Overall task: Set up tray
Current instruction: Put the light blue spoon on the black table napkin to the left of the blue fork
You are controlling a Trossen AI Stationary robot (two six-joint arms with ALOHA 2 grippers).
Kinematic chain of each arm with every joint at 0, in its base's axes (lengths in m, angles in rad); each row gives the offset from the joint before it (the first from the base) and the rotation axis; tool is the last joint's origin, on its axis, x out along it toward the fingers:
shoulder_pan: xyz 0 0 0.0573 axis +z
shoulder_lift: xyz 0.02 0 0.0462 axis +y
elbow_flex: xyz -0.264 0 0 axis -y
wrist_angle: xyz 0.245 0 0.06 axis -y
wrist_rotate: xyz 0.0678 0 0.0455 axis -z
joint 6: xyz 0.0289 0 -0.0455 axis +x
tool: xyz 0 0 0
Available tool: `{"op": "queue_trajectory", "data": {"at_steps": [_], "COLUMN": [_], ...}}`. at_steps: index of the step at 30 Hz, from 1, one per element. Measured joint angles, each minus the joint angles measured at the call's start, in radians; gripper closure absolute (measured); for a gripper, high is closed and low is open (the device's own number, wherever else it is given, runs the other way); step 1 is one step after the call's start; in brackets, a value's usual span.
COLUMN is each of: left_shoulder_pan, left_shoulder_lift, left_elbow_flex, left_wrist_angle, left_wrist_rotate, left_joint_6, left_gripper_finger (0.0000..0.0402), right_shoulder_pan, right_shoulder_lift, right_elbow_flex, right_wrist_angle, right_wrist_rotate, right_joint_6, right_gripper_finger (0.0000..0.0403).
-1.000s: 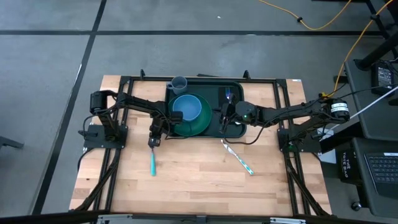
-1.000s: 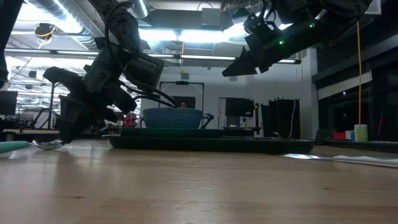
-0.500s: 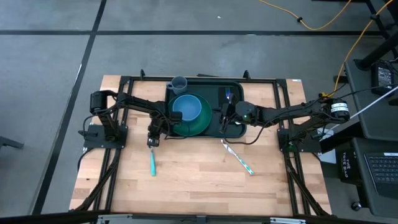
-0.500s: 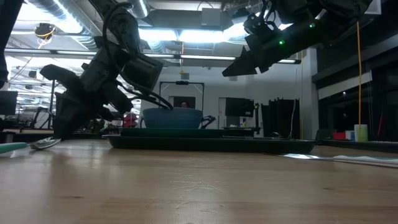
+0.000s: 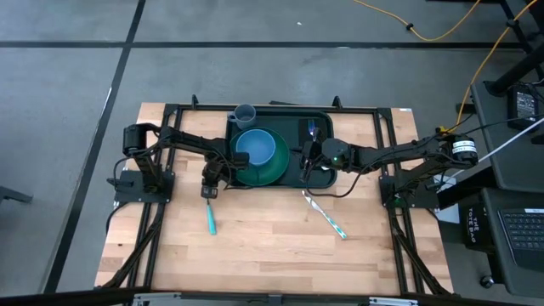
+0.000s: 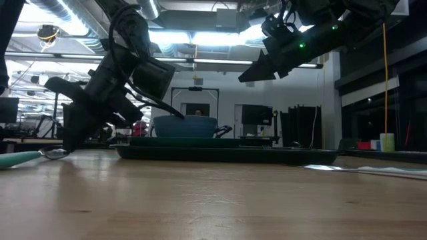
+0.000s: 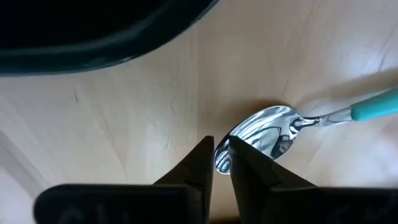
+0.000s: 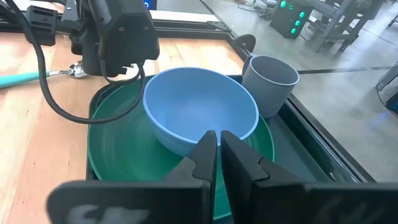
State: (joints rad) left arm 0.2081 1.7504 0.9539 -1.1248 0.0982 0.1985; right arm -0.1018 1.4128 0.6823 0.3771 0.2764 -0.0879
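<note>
Tray (image 5: 319, 180) holds plate (image 5: 270, 172), bowl (image 5: 255, 147), cup (image 5: 245, 114); spoon (image 5: 210, 218) outside.

No legible text, label, brand, number or sign was found on any item or surface in any of the four views.

We see two dark, slender jointed arms with black cables looping along them; the right arm (image 6: 300, 40) carries small green lights, and both end in black wedge-shaped fingers (image 7: 202, 165).
</note>
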Motion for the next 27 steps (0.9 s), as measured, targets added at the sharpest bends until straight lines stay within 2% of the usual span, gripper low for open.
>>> {"op": "queue_trajectory", "data": {"at_steps": [6,11,17,23,27], "left_shoulder_pan": [0.0,0.0,0.0,0.0,0.0], "left_shoulder_lift": [0.0,0.0,0.0,0.0,0.0], "left_elbow_flex": [0.0,0.0,0.0,0.0,0.0], "left_wrist_angle": [-0.002,-0.004,-0.007,-0.008,-0.009], "left_wrist_rotate": [0.008,0.055,0.053,0.064,0.077], "left_joint_6": [-0.06,-0.111,-0.149,-0.061,-0.012], "left_gripper_finger": [0.0356,0.0356,0.0324,0.0279,0.0268], "right_shoulder_pan": [0.0,0.0,0.0,0.0,0.0], "right_shoulder_lift": [0.0,0.0,0.0,0.0,0.0], "right_elbow_flex": [0.0,0.0,0.0,0.0,0.0], "right_wrist_angle": [0.0,0.0,0.0,0.0,0.0], "right_wrist_rotate": [0.0,0.0,0.0,0.0,0.0], "right_joint_6": [0.0,0.0,-0.002,-0.007,-0.007], "right_gripper_finger": [0.0375,0.0375,0.0375,0.0375,0.0375]}}
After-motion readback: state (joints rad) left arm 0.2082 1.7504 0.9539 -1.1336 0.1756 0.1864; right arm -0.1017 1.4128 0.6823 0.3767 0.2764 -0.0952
